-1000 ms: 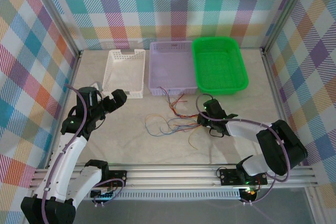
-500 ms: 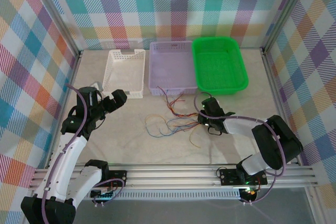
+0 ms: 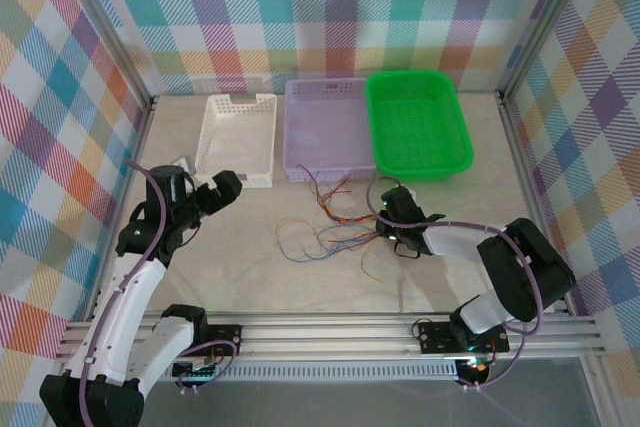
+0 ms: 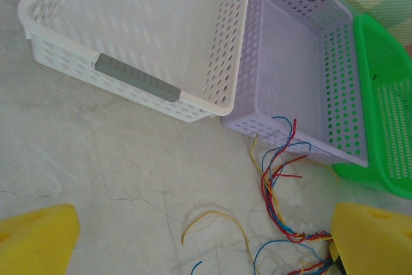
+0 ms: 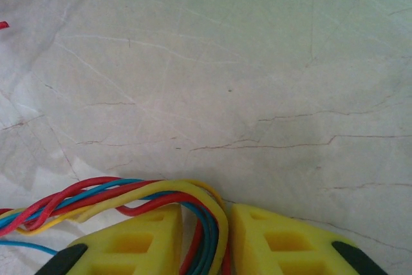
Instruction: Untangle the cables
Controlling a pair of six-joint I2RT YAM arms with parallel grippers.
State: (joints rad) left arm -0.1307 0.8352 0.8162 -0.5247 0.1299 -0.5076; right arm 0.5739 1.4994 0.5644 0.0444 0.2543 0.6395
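My right jaws have slid a little left, closing on the thin red, blue and yellow wires [image 5: 129, 189] to drag them apart; my left jaws wait open.

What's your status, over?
Left tool open, clear of cables. Right tool closing on cables at table level. Loose ends near lavender basket.

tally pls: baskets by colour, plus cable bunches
white basket: 1
purple basket: 1
green basket: 1
cables, one tangled bunch: 1
total: 4
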